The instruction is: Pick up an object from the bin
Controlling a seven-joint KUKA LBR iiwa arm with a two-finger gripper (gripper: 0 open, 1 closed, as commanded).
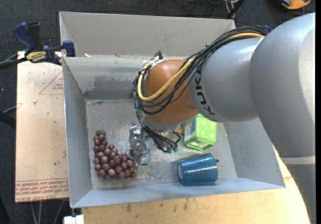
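Grape bunch (111, 160), dark red, lies in bin (108, 115) left of blue cup (197, 170), which is on its side. Gripper (139, 150) is down betw. the two, at bunch's cup-side edge; touching it or just beside, can't tell. Open or closed: can't tell either. Green dotted cube (201, 134) sits just behind cup. Arm (235, 82) lettering reads "KUK", rest hidden.

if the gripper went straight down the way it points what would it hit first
Probably the bin floor right beside the dark red grape bunch; the gripper might clip the bunch's edge, depth is unclear.
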